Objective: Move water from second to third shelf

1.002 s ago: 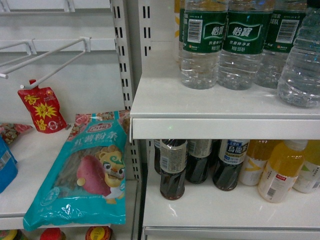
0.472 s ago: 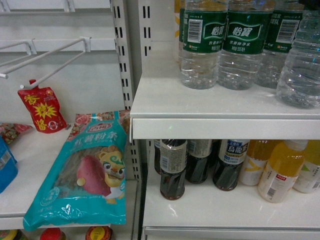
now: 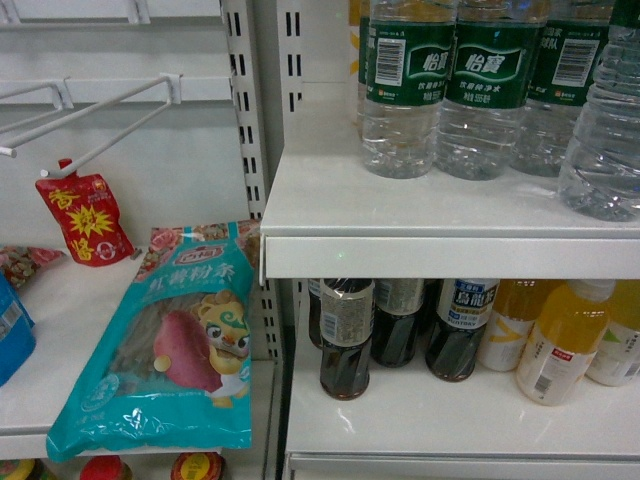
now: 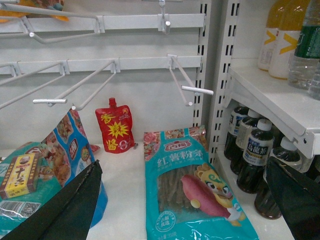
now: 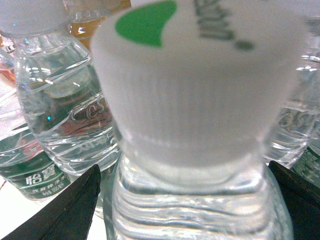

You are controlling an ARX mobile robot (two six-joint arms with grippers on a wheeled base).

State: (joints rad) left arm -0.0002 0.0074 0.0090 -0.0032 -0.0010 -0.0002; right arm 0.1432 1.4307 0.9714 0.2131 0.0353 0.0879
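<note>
The water bottle (image 3: pixel 605 130) stands at the right edge of the head view on the upper white shelf (image 3: pixel 400 215), the nearest of a row of green-labelled bottles (image 3: pixel 490 80) that crowd close beside it. In the right wrist view its white cap (image 5: pixel 200 85) fills the middle of the frame, and the right gripper (image 5: pixel 185 200) has its dark fingers (image 5: pixel 60 210) in the lower corners, spread apart on either side of the bottle's shoulder, not yet pressing on it.

The bottle looks full, so it is probably fairly heavy, and the thin ribbed plastic will likely give under a hard squeeze. The wall looks smooth and could slip. The stiffer place to hold is probably just below the cap or across the ribs.

In the left wrist view the left gripper (image 4: pixel 185 200) sits low with its jaws apart, over a teal snack bag (image 4: pixel 192 190), holding nothing.
</note>
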